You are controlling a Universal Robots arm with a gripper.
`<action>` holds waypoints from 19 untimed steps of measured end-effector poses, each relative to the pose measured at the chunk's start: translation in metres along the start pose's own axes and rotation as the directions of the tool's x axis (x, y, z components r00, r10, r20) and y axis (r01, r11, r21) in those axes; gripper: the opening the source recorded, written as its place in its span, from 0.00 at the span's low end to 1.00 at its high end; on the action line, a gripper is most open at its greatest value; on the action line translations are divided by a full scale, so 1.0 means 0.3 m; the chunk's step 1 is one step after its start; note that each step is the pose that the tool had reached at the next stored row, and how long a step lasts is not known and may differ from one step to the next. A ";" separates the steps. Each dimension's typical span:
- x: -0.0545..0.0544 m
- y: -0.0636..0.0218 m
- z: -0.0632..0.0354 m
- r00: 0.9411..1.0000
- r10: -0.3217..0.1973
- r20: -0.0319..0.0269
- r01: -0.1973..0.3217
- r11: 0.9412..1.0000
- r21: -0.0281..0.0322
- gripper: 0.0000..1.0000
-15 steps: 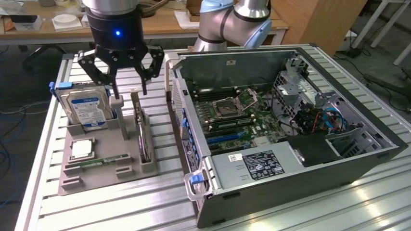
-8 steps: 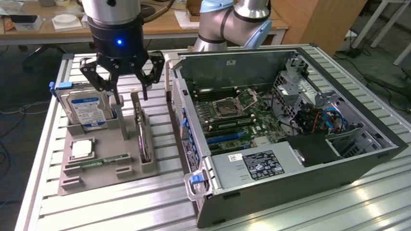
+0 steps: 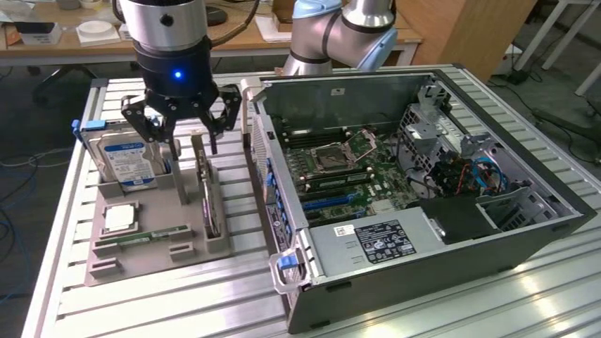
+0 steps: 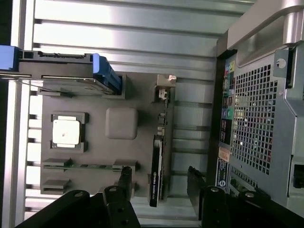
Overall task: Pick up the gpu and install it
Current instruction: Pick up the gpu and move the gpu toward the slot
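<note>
The gpu (image 3: 207, 201) stands on its long edge in a slot of the grey moulded tray (image 3: 146, 259). In the exterior view it is at about nine o'clock from the open computer case (image 3: 423, 282), and the hard drive (image 3: 127, 162) stands upright in its own slot at roughly ten o'clock from the card. The gripper (image 3: 188, 144) hangs right over the card with its jaws spread wide and nothing in them. In the wrist view the gripper (image 4: 158, 172) has one black finger on each side of the gpu (image 4: 156, 164), apart from it. The card looks thin, flat and dark, matt on its faces, with a silvery metal bracket (image 4: 164, 88) at one end. It is probably light and stiff yet fragile, and its small parts would likely not bear a hard pinch or a twist. The best hold seems to be across the two flat faces near the upper edge, about mid-length and clear of the bracket. The ribbed aluminium table (image 3: 169, 303) shines beneath, and the case is perforated sheet metal.
</note>
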State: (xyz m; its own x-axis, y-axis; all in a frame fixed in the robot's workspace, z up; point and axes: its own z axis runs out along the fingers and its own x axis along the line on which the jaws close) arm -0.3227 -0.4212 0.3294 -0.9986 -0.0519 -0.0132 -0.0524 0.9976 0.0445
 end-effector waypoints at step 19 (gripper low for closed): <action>-0.011 -0.008 0.094 1.000 0.000 0.000 0.000 1.000 0.000 0.59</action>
State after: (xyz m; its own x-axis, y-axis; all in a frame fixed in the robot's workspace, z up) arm -0.3188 -0.4221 0.3011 -0.9986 -0.0518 -0.0132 -0.0523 0.9976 0.0444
